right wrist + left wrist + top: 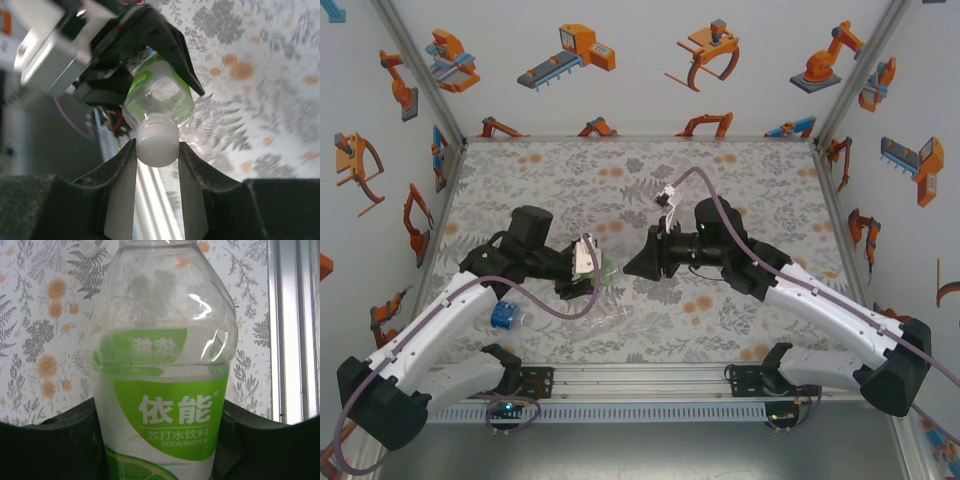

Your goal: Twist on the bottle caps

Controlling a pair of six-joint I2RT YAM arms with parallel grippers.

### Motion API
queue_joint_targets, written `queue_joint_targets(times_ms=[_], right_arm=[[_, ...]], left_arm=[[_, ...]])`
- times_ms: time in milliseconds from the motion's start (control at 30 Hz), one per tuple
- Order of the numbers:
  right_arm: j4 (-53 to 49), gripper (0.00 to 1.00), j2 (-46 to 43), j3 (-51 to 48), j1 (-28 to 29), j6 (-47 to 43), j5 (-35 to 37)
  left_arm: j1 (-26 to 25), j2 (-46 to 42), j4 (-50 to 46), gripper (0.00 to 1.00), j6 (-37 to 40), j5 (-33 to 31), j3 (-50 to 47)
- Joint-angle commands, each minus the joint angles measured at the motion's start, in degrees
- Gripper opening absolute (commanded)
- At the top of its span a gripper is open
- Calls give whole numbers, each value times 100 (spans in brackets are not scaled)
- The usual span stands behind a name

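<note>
The right jaws pressed both sides of a white cap [157, 145]; the cap sat on a green-labelled bottle [159, 95]; the left jaws held that bottle; floral worktop [260, 75] lay behind.

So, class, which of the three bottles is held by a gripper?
The green-labelled soda water bottle: the left gripper clamps it, the right gripper pinches its white cap. The blue-labelled bottle and the plain clear bottle lie on the table.

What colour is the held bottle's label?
Green label with white lettering, clearest in the left wrist view.
</note>
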Motion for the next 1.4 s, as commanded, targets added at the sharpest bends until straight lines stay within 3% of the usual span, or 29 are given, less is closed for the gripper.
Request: queue_joint_targets(times_ms=[0, 100, 167, 300, 333, 400, 433, 633, 767, 1000, 1200, 1367], right_arm=[[-265, 0, 354, -131, 91, 3061, 554], [-87, 0, 414, -487, 93, 4542, 516], [311, 0, 467, -659, 79, 5020, 403], [214, 0, 518, -423, 50, 4840, 361], [74, 7, 519, -308, 43, 4631, 380], [-270, 30, 474, -22, 15, 4023, 427], [-516, 36, 416, 147, -22, 3463, 512], [-813, 67, -406, 573, -187, 472, 1010], [-820, 70, -764, 585, -206, -1822, 771], [-1387, 65, -693, 900, -193, -5734, -1152], [-1257, 61, -558, 905, -164, -6971, -1623], [-1106, 53, -395, 871, -80, -7018, -1646]], left_arm=[[-131, -173, 1128, 0, -293, 414, 61], [-127, -170, 1233, 0, -353, 190, 32], [-131, -140, 1233, 0, -354, 113, 28], [-128, -68, 1233, 0, -352, 140, 41], [-129, -54, 1233, 0, -345, 189, 47], [-135, -47, 1227, 0, -339, 261, 41], [-140, -49, 1196, 0, -307, 284, 50], [-135, -21, 985, 0, -169, 487, 97], [-131, 62, 679, 0, -70, 539, 245], [-131, 75, 558, 0, 122, 886, 250], [-131, 121, 478, 0, 208, 962, 270], [-127, 150, 469, 0, 209, 962, 270]])
